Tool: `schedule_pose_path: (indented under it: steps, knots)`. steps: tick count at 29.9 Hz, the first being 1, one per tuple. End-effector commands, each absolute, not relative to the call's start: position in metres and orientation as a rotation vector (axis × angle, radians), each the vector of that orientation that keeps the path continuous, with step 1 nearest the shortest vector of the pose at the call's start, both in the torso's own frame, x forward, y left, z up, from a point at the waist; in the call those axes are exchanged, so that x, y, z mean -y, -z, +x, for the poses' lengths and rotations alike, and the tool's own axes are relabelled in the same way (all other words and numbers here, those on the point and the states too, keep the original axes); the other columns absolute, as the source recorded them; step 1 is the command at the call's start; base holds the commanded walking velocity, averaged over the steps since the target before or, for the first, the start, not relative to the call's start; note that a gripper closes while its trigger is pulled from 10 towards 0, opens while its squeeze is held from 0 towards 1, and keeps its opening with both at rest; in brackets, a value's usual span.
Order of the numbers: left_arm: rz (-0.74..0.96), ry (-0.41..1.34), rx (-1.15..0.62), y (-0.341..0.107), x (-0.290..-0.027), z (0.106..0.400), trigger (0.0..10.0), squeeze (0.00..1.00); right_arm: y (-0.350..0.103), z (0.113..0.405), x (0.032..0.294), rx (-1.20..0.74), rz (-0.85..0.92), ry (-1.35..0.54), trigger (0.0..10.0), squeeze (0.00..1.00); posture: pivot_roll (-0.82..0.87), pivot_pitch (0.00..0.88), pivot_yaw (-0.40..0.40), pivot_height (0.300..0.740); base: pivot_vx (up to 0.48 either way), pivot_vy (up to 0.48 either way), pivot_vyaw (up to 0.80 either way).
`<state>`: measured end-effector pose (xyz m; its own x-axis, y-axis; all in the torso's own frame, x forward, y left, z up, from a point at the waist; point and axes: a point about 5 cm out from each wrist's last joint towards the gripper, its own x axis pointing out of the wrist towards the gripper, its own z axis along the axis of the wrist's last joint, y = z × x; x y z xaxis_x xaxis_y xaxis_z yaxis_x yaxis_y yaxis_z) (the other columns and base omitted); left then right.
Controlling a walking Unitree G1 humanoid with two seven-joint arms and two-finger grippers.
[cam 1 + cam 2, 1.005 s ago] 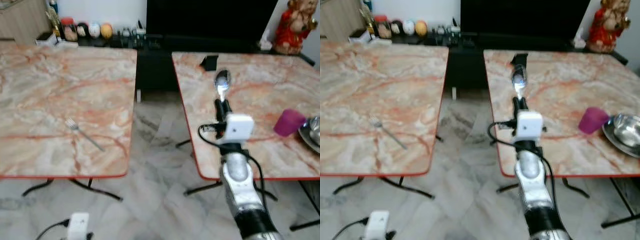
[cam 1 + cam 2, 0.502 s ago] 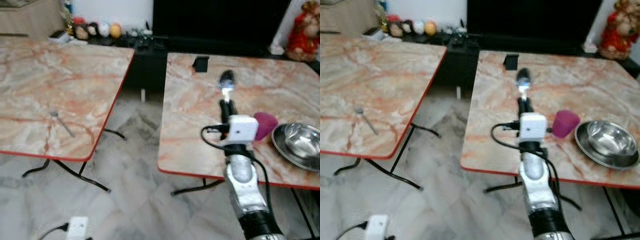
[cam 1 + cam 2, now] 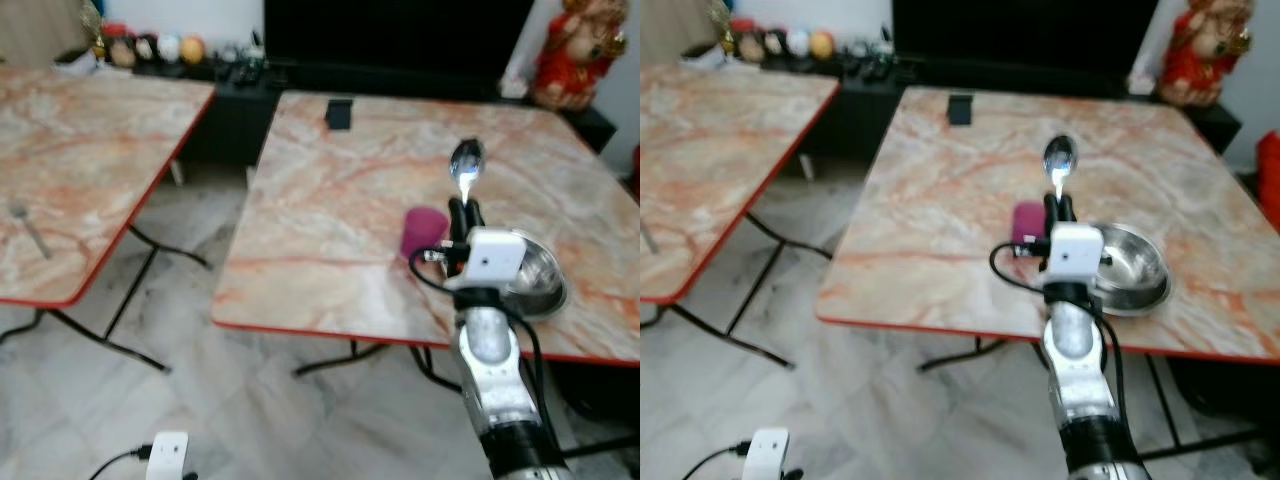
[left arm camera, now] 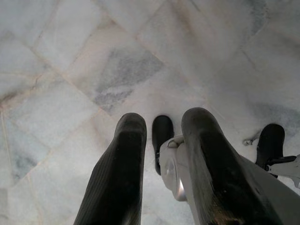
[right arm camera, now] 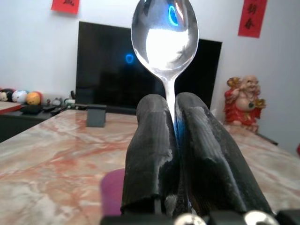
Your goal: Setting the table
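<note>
My right gripper [image 3: 460, 208] is shut on the handle of a steel spoon [image 3: 467, 160], which stands upright with its bowl [image 5: 165, 32] on top. It hovers over the near middle part of the marbled right table [image 3: 320, 200]. A magenta cup [image 3: 424, 232] sits on the table just left of the gripper. A steel bowl [image 3: 538, 276] lies just right of it, partly hidden by the wrist. A fork [image 3: 30, 230] lies on the left table [image 3: 90, 150]. My left gripper [image 4: 161, 123] hangs low over the floor, open and holding nothing.
A small black block [image 3: 339, 113] stands at the right table's far edge. A dark TV [image 3: 390, 35] and a low shelf with ornaments [image 3: 160, 48] line the wall. A red figurine [image 3: 575, 55] stands at the back right. A marble-floored gap [image 3: 190, 230] separates the tables.
The view has swung right, so the right table now sits in the centre and the left table at the edge. The right gripper still holds the spoon upright, now beside the cup and bowl.
</note>
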<state>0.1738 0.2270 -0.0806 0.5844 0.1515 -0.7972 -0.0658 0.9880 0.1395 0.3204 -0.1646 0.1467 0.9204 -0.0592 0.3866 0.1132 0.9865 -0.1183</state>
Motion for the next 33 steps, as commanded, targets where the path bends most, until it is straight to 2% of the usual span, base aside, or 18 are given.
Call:
schedule_pose_path:
  steps: [1, 13, 20, 33]
  knots:
    - [0.125, -0.125, -0.956, 0.081, -0.233, 0.169, 10.0, 0.00, -0.152, 0.322, 0.161, 0.407, -0.130, 0.083, 10.0, 0.00, 0.11, 0.000, -0.060, 0.740, 0.000, 0.000, 0.00]
    - [0.137, -0.118, -0.958, 0.081, -0.240, 0.166, 10.0, 0.00, -0.152, 0.323, 0.172, 0.398, -0.146, 0.107, 10.0, 0.00, 0.10, 0.000, -0.062, 0.740, 0.000, -0.480, 0.00]
    - [0.125, -0.119, -0.960, 0.083, -0.230, 0.167, 10.0, 0.00, -0.152, 0.323, 0.171, 0.396, -0.149, 0.103, 10.0, 0.00, 0.10, 0.000, -0.065, 0.740, 0.000, -0.434, 0.00]
    - [0.134, -0.111, -0.959, 0.084, -0.224, 0.168, 10.0, 0.00, -0.152, 0.322, 0.176, 0.388, -0.154, 0.115, 10.0, 0.00, 0.10, 0.000, -0.070, 0.740, 0.000, 0.000, 0.00]
